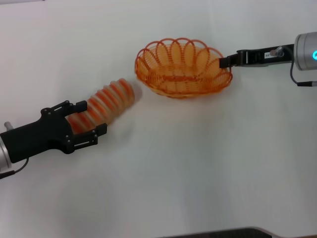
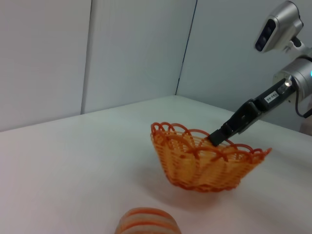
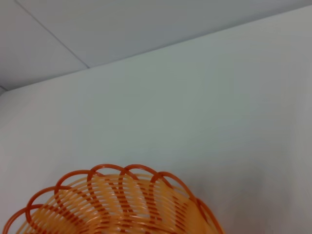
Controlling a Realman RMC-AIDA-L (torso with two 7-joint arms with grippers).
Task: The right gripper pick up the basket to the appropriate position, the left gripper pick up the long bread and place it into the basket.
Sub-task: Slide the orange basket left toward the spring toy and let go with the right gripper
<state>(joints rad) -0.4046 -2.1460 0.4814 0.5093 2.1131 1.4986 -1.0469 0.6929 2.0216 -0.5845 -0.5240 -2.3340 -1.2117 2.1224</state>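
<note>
The orange wire basket sits at the back middle of the white table. My right gripper reaches in from the right and is shut on its right rim. In the left wrist view the right gripper pinches the rim of the basket, which looks tilted. The basket fills the lower edge of the right wrist view. At front left, my left gripper is shut on the long bread. The striped loaf points toward the basket, and its free end shows in the left wrist view.
The table is plain white. A dark edge runs along its near side. Grey wall panels stand behind the table, and my right wrist camera shows at the upper right of the left wrist view.
</note>
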